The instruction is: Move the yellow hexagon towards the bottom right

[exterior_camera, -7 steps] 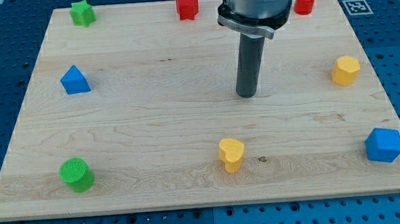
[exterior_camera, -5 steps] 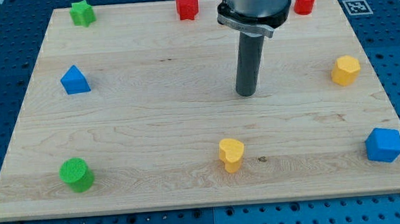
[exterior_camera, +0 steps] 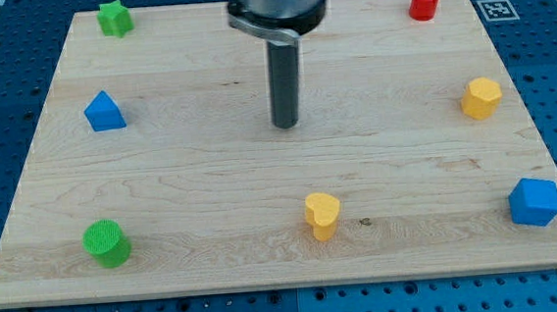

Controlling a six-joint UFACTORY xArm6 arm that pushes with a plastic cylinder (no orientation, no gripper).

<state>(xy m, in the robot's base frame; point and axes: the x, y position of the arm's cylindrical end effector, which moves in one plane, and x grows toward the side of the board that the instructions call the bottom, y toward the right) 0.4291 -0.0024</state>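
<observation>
The yellow hexagon [exterior_camera: 481,97] sits near the board's right edge, at mid height. My tip [exterior_camera: 285,125] rests on the board near the middle, far to the left of the hexagon and touching no block. A yellow heart [exterior_camera: 322,215] lies below the tip, near the board's bottom edge. A blue cube [exterior_camera: 534,201] sits at the bottom right, below the yellow hexagon.
A red cylinder [exterior_camera: 424,2] stands at the top right. A green star [exterior_camera: 114,18] is at the top left, a blue triangular block [exterior_camera: 104,111] at the left, a green cylinder [exterior_camera: 106,243] at the bottom left. The arm hides the red star.
My tip has moved left, from about the board's centre-right to its centre, away from the yellow hexagon. The arm now covers the red star. No block has moved.
</observation>
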